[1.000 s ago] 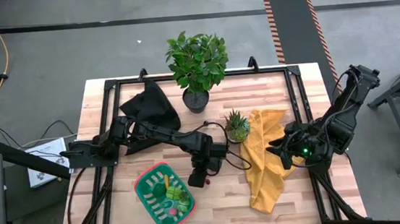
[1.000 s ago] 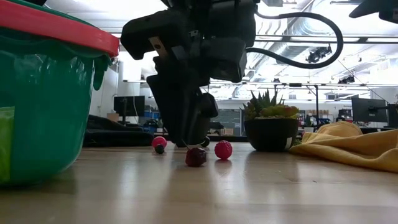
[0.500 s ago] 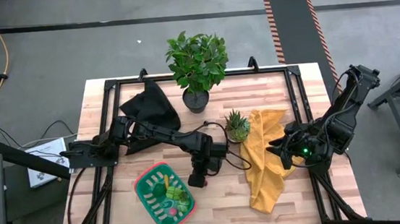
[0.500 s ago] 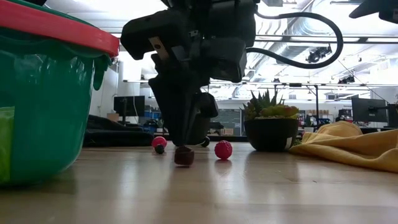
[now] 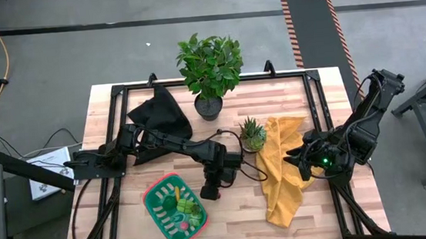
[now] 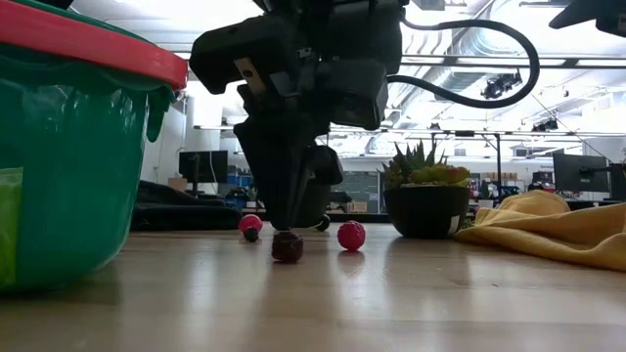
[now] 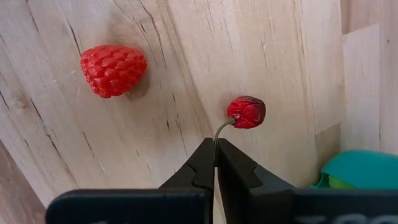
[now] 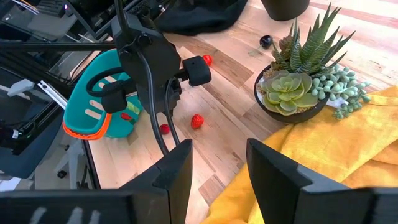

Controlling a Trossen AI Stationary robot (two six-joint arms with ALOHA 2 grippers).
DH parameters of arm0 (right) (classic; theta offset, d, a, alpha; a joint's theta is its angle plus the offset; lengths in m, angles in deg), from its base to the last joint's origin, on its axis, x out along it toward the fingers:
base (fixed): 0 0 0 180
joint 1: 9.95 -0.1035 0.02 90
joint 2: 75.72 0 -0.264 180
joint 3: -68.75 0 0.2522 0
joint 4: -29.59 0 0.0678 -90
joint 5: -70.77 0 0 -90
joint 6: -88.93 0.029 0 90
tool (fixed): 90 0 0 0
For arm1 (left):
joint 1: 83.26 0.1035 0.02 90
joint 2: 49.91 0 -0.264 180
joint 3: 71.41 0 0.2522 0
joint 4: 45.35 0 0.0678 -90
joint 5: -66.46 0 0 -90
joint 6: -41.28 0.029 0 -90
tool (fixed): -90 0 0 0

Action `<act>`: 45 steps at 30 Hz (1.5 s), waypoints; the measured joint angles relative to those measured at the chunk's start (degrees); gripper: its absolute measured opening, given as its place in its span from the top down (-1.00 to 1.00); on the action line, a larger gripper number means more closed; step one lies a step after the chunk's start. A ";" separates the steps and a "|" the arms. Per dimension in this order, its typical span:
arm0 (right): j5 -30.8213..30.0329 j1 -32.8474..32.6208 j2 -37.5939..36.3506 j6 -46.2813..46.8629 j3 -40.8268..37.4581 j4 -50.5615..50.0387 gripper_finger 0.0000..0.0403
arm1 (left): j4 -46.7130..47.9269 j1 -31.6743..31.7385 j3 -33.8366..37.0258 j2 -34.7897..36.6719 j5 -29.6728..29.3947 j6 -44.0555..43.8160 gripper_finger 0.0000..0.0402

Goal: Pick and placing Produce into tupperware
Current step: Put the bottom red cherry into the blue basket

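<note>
The tupperware (image 5: 176,209) sits at the left front of the table (image 5: 237,218), with some produce already inside. Just to its right is the left claw (image 7: 215,155), low over the wood. Its two fingers are pressed tight together, and they pinch the thin green stem of a small dark red cherry (image 7: 246,112). The cherry itself rests on the table, touching the wood in the low view. A red raspberry (image 7: 113,70) lies near it, not touching.

To do this step well, I think the claw should lift straight up and slowly. The stem is thin and could slip out, so no jerks. Then it should carry the cherry over the red rim and let go only when it is above the green inside.

The left arm reaches far across the table from the left edge, with its wrist bent so the claw points down.

Far to the right, the right claw (image 8: 217,158) waits above the yellow cloth (image 5: 283,171), partly open and holding nothing.
</note>
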 joint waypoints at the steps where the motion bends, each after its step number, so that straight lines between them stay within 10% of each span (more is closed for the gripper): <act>1: 0.00 0.01 0.00 0.00 0.00 0.00 0.29 | 0.01 0.00 0.00 0.00 -0.01 0.00 0.99; 12: 0.02 0.02 0.00 0.00 0.00 0.02 0.29 | 4.37 0.04 -5.04 0.02 -0.03 2.47 0.99; 32: 0.02 0.02 -0.01 -0.29 0.02 0.02 0.29 | 34.73 0.74 -37.66 0.09 0.06 5.55 1.00; 45: 0.01 0.00 -0.02 -0.02 0.02 0.75 0.29 | 37.62 0.60 -37.99 2.27 2.08 4.59 1.00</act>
